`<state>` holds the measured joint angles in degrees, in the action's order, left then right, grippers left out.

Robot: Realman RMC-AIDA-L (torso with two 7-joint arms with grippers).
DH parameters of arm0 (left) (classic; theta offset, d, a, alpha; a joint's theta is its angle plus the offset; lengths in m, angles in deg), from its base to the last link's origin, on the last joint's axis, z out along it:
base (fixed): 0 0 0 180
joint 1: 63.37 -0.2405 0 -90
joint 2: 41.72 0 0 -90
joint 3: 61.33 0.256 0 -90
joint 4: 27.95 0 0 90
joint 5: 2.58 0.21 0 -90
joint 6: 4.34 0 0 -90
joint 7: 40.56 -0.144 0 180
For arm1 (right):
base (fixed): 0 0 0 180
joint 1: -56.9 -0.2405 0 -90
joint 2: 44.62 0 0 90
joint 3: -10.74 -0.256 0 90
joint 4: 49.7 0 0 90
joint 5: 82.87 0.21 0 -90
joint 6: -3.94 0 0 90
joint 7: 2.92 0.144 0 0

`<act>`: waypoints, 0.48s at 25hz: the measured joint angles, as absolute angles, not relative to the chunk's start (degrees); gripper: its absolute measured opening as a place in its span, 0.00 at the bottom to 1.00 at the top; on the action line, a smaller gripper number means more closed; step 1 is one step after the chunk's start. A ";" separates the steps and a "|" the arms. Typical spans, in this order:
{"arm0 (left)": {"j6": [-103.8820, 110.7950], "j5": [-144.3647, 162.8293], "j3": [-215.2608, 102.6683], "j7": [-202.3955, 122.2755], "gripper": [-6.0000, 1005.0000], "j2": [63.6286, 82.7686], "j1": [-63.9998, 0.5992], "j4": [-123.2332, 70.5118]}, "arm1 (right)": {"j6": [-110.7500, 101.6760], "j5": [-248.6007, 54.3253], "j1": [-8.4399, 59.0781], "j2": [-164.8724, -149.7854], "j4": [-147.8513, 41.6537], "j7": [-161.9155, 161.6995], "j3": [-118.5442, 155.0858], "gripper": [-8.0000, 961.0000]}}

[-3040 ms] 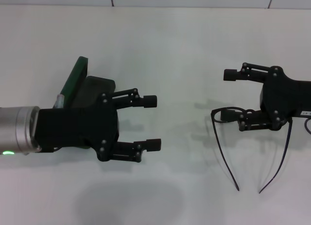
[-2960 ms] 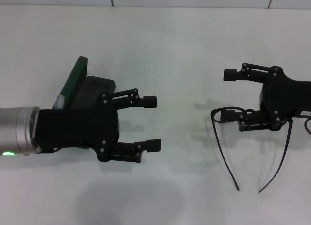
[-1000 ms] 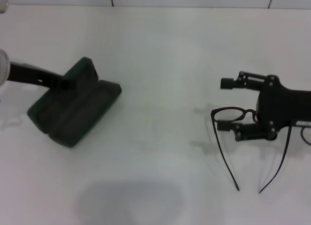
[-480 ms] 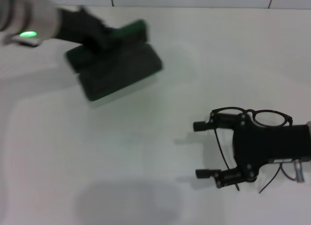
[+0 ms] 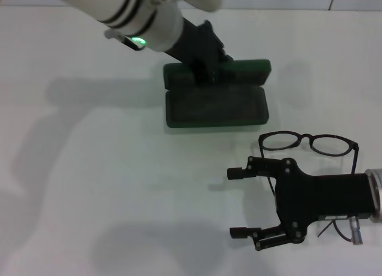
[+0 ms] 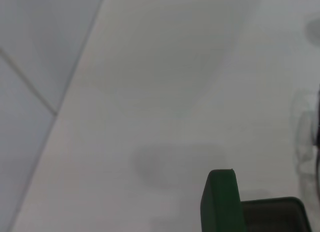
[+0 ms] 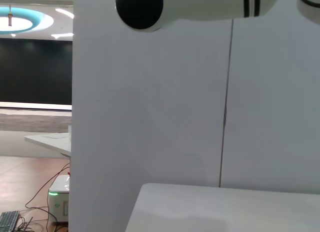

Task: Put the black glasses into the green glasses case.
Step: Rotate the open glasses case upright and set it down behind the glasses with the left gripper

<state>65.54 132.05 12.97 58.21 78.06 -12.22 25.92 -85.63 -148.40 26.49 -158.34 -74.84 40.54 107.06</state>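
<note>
case [image 5: 216,103] lies open, left gripper [image 5: 206,67] pinching its lid; right gripper [image 5: 239,202] splayed beside glasses [image 5: 308,142].

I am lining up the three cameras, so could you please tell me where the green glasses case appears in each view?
Head view: green glasses case lies open, upper centre, the left gripper at its lid.
Left wrist view: its raised lid at the lower edge.
Right wrist view: not in it.
Shared landmark: the white table.
</note>
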 joint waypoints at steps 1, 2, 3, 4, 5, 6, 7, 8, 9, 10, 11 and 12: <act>64.68 131.96 13.84 58.12 0.22 78.12 -11.77 24.98 | -85.61 -148.39 26.49 -158.34 -74.81 40.54 107.06 0.87; 63.33 131.89 15.07 58.08 0.22 78.18 -11.67 24.35 | -85.53 -148.37 26.50 -158.35 -74.76 40.53 107.06 0.87; 62.29 131.85 16.08 58.09 0.22 78.20 -11.67 23.99 | -85.39 -148.35 26.50 -158.35 -74.70 40.53 107.06 0.87; 61.17 131.80 16.93 58.19 0.22 78.24 -11.79 23.83 | -85.27 -148.34 26.51 -158.35 -74.67 40.53 107.06 0.87; 60.02 131.72 17.65 58.37 0.22 78.30 -11.99 23.70 | -85.06 -148.33 26.53 -158.35 -74.62 40.52 107.07 0.87; 59.19 131.53 17.96 58.50 0.22 78.34 -12.14 23.68 | -84.84 -148.33 26.55 -158.35 -74.58 40.53 107.07 0.87; 58.72 131.26 18.06 58.58 0.22 78.37 -12.26 23.64 | -84.60 -148.34 26.58 -158.35 -74.55 40.58 107.07 0.87; 58.48 130.94 18.12 58.62 0.22 78.37 -12.34 23.62 | -84.45 -148.35 26.61 -158.35 -74.51 40.65 107.07 0.87; 58.39 130.54 18.15 58.65 0.22 78.36 -12.39 23.57 | -84.32 -148.38 26.62 -158.34 -74.42 40.79 107.07 0.87; 58.59 129.65 18.06 58.68 0.22 78.28 -12.79 23.58 | -84.21 -148.39 26.58 -158.33 -74.33 40.83 107.07 0.87; 58.59 129.65 18.06 58.68 0.23 78.28 -12.79 23.58 | -84.05 -148.39 26.54 -158.32 -74.28 40.85 107.07 0.87; 58.86 128.90 18.00 58.65 0.23 78.22 -13.18 23.62 | -83.77 -148.35 26.55 -158.31 -74.34 40.86 107.07 0.87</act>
<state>58.86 128.90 18.00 58.65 78.22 -13.18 23.62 -83.77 -148.35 26.55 -158.31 -74.34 40.86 107.07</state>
